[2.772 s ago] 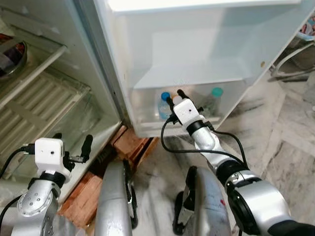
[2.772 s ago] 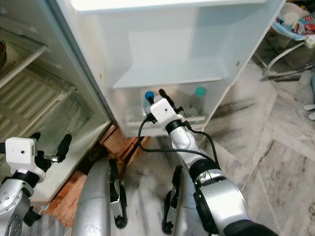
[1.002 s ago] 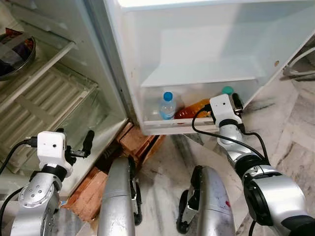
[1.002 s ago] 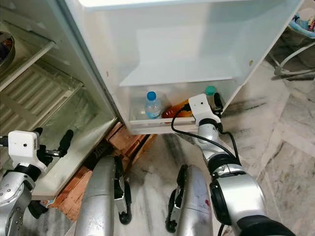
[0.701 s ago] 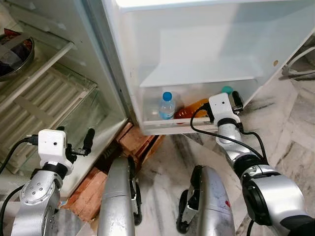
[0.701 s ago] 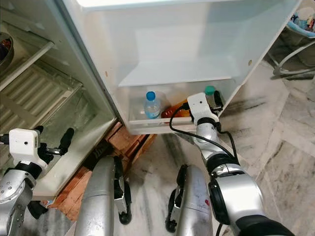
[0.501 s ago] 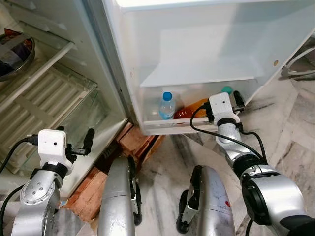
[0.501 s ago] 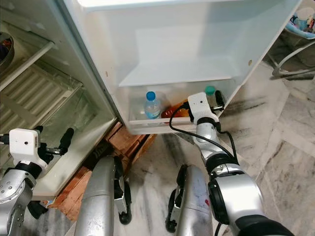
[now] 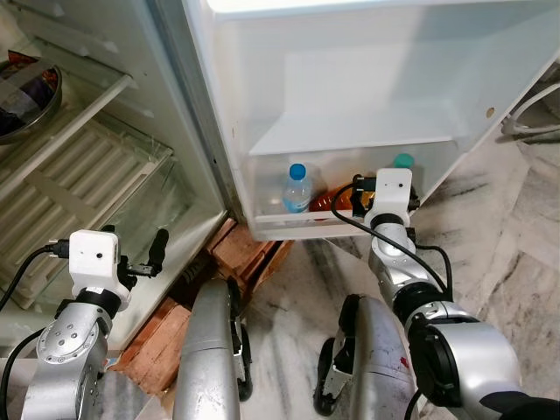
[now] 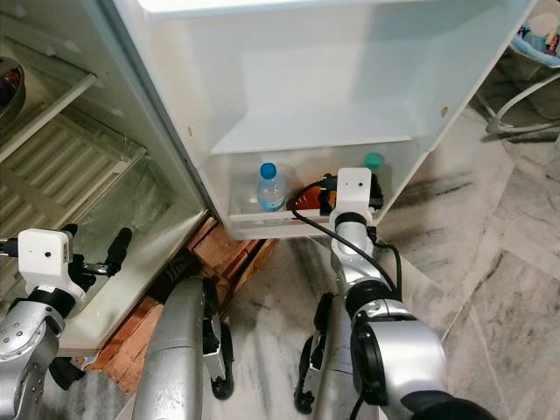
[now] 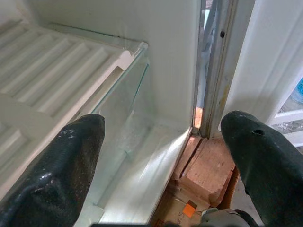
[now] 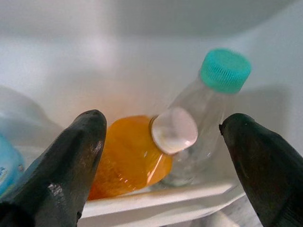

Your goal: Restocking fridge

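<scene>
Three bottles sit in the door bin [image 9: 289, 226], lower centre of the head views: a blue-capped water bottle [image 9: 296, 188] upright at the bin's left, an orange bottle [image 12: 130, 158] lying tilted with its pale cap leaning against a clear teal-capped bottle [image 12: 208, 113] at the bin's right. The right gripper [image 12: 165, 189] hovers just in front of the bin rail, fingers spread wide either side of the orange bottle and touching nothing. The left gripper [image 11: 165, 156] hangs low at the lower left of the head views, fingers likewise parted and holding nothing, facing the glass-fronted crisper drawer [image 11: 120, 142] in the open fridge [image 9: 105, 175] and the bricks [image 9: 236, 254] under it.

Judged step: placing the orange bottle in the door bin and releasing it. To do it well, the right gripper should leave the bottle resting in the bin and draw back with its fingers open. Risk: nudging the teal-capped bottle over, or the round body slipping.
</scene>
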You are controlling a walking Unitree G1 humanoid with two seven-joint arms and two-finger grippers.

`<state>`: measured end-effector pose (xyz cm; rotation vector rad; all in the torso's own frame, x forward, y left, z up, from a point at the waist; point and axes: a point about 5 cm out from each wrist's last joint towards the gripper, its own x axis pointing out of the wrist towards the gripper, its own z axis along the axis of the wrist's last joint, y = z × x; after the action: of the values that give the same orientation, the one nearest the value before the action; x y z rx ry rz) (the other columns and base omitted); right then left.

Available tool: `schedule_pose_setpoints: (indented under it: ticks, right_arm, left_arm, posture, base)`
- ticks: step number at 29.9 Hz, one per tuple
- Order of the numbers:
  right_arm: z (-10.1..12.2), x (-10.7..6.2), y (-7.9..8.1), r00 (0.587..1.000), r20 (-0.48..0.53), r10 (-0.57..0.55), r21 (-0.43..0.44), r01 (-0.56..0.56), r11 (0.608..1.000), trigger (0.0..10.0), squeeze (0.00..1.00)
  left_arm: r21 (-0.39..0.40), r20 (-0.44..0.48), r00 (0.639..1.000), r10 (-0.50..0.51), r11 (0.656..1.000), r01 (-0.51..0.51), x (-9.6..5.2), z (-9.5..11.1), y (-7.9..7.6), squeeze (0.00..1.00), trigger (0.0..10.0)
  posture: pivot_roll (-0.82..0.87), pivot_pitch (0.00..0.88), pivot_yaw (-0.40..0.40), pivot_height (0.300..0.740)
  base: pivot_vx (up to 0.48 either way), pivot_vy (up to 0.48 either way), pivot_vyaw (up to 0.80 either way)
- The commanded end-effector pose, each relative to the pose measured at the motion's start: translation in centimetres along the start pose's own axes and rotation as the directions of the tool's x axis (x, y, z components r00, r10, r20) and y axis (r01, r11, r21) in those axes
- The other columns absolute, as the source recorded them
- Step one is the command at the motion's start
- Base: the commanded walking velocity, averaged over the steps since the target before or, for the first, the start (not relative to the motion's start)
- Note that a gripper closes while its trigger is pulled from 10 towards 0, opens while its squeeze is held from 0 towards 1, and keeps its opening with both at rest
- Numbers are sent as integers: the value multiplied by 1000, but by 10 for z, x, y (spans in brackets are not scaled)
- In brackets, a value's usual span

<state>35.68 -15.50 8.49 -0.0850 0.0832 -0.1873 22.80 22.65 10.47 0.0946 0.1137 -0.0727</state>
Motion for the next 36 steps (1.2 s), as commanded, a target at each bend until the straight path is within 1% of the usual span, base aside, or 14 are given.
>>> schedule_pose_setpoints:
  ticks: [1,5,7,9,10,12,18,22,27,32,36]
  right_arm:
    - [-8,-4,3,999,-36,-6,54,8,999,10000,0]
    - [-14,-7,9,997,-82,9,102,-1,995,10000,0]
    - [-17,-8,11,993,-114,18,142,-2,990,10000,0]
    - [-18,-9,17,990,-124,64,146,-46,988,10000,0]
    - [-18,-9,18,990,-124,69,149,-50,988,10000,0]
    - [-17,-10,25,987,-130,96,168,-74,983,10000,0]
    - [-14,-8,27,988,-121,92,169,-71,983,10000,0]
    - [-10,-6,23,992,-112,61,165,-42,985,10000,0]
    - [-6,-4,23,993,-107,51,196,-29,980,10000,0]
    - [-9,-6,24,994,-103,48,205,-26,978,10000,0]
    - [-14,-9,18,993,-118,8,215,18,977,10000,0]
  left_arm:
    - [14,-28,1000,9,1000,-8,-2,-5,4,0,10000]
    - [14,-29,1000,5,1000,-4,-3,-5,2,0,10000]
    - [14,-31,1000,1,1000,-1,-4,-5,1,0,10000]
    - [15,-36,999,-2,1000,2,-5,-6,2,0,10000]
    - [15,-37,999,-2,1000,2,-5,-6,2,0,10000]
    - [18,-42,999,-1,1000,2,-7,-6,3,0,10000]
    - [21,-45,999,-3,1000,4,-8,-6,3,0,10000]
    - [23,-47,999,-5,1000,6,-9,-6,3,0,10000]
    - [24,-53,999,-7,1000,8,-10,-6,3,0,10000]
    - [25,-54,998,-10,1000,11,-10,-6,3,0,10000]
    - [26,-55,998,-13,1000,14,-9,-6,3,0,10000]
  posture:
    - [320,233,42,587]
    - [323,238,43,587]
    - [324,244,45,587]
    - [325,245,45,587]
    - [328,250,48,587]
    - [330,254,49,587]
    - [336,261,53,587]
    - [339,264,55,587]
    - [338,268,59,587]
    - [335,269,62,587]
    - [335,271,63,587]
  base:
    - [0,0,0]
    - [0,0,0]
    - [0,0,0]
    - [0,0,0]
    - [0,0,0]
    - [0,0,0]
    - [0,0,0]
    - [0,0,0]
    - [0,0,0]
    - [0,0,0]
    - [0,0,0]
